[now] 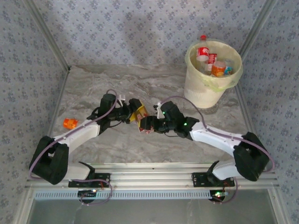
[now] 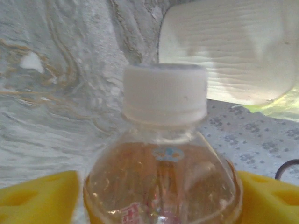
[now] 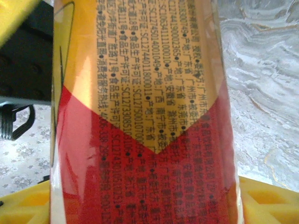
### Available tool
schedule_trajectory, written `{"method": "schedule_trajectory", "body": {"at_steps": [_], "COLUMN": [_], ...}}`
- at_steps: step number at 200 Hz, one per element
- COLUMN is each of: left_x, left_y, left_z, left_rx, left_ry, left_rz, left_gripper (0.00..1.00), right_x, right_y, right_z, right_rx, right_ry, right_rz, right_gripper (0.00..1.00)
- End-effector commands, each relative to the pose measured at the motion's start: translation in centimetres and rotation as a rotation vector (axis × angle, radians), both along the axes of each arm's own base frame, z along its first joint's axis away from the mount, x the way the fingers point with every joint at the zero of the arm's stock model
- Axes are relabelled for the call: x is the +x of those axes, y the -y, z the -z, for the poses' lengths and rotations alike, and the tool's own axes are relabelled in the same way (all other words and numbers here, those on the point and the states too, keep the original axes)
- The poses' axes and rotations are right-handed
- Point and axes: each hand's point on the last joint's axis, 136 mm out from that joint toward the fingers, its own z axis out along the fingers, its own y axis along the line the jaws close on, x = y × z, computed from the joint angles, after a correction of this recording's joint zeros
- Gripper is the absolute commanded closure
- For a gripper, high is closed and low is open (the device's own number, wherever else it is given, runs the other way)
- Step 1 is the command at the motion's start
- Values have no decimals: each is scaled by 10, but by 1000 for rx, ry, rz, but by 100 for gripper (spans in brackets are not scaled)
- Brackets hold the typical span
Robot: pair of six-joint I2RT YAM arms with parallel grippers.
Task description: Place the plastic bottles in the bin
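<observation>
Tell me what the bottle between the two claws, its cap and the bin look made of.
Bottle: clear glossy plastic, it seems; amber contents and highlights show through. Its label: shiny printed film, red and orange. Cap: white plastic, matte. Bin: cream plastic by its look, dull finish, lined with a thin yellow-green bag folded over the rim.

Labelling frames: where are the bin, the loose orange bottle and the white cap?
bin [image 1: 203,93]: top view, outer wall.
orange bottle [image 1: 70,123]: top view, its body.
white cap [image 2: 164,95]: left wrist view, its side.
</observation>
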Motion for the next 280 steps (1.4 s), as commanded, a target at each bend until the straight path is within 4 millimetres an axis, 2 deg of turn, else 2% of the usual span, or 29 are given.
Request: {"method": "schedule_trajectory", "body": {"at_steps": [1,33,51,76,100,112,117,147,170,218,234,280], "left_x": [10,19,17,10,2,-4,-6,-15,-18,-20,-21,-22], "left_y": [16,33,42,47,47,45,44,37,30,23,24,32], "left_z": [-50,-118,-150,-177,-190,-191,-191,-182,-176,-156,-152,-140], "left_rx": [-52,-89,-95,-44,36,81,103,184,218,326,337,361], "left_ry": [111,307,441,597,737,801,828,945,1013,1008,1006,984], "left_rz": [78,189,276,380,460,493,504,519,472,458,464,497], "left_gripper": [0,0,0,0,0,0,0,0,1,0,1,0], "right_x": [5,8,8,14,27,35,39,61,82,129,147,191], "right_y": [34,88,116,157,186,198,203,234,255,289,295,305], "right_z": [-23,-45,-59,-84,-112,-124,-141,-177,-195,-228,-231,-225], "right_rx": [-40,-102,-137,-227,-302,-334,-334,-402,-470,-565,-572,-662], "right_ry": [82,135,161,238,325,356,391,458,483,569,580,616], "right_rz": [40,124,167,226,272,301,321,411,462,554,562,553], "right_gripper": [43,43,43,43,43,43,43,43,43,42,42,40]}}
